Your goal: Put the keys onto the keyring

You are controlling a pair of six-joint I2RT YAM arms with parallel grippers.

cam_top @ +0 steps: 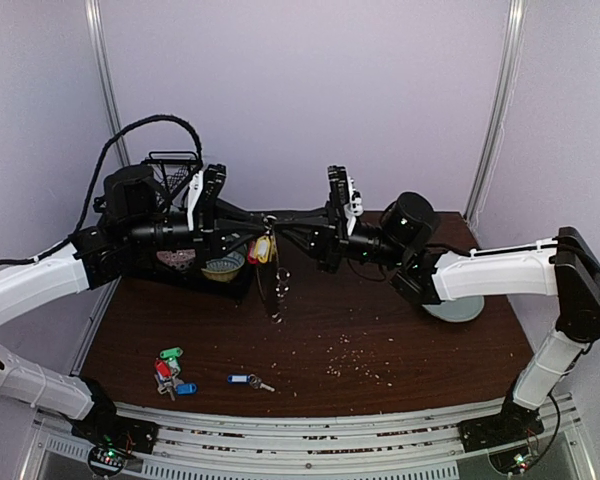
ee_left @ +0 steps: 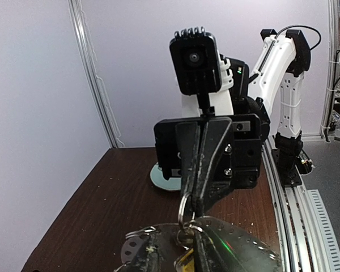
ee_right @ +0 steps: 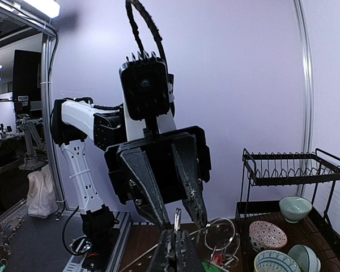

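My two grippers meet in mid-air over the back of the table. My left gripper (cam_top: 260, 222) holds the flat silver keyring (cam_top: 279, 285), which hangs below it. In the left wrist view the keyring's holed plate (ee_left: 243, 243) lies across my left gripper (ee_left: 178, 252). A key with a tan-yellow tag (cam_top: 264, 248) hangs on it. My right gripper (cam_top: 282, 228) is shut on a small wire ring (ee_right: 177, 218), also seen in the left wrist view (ee_left: 184, 207). Loose keys with green, red and blue tags (cam_top: 170, 368) and one blue-tagged key (cam_top: 246, 380) lie on the table at front left.
A black dish rack (cam_top: 175, 170) with bowls (cam_top: 223, 266) stands at the back left. A pale green plate (cam_top: 458, 308) lies at the right under my right arm. Crumbs (cam_top: 350, 352) are scattered mid-table. A purple wall closes the back.
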